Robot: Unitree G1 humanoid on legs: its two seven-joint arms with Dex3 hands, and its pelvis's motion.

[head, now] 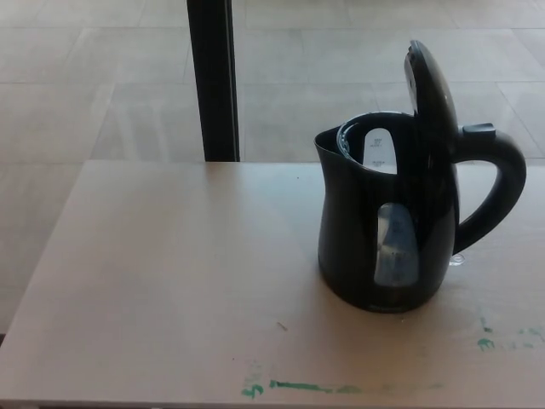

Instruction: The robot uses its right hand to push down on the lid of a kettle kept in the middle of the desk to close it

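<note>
A black electric kettle (383, 230) stands upright on the pale wooden desk (170, 281), right of the middle. Its lid (433, 89) is swung up and stands nearly vertical above the body, leaving the mouth open. The spout points left and the handle (502, 192) curves out to the right. A clear water-level window shows on the kettle's front. Neither of my hands appears in the head view.
A black vertical post (213, 81) rises behind the desk's far edge, left of the kettle. Tiled floor lies beyond. Green paint marks (298, 388) streak the desk near its front edge and at the right.
</note>
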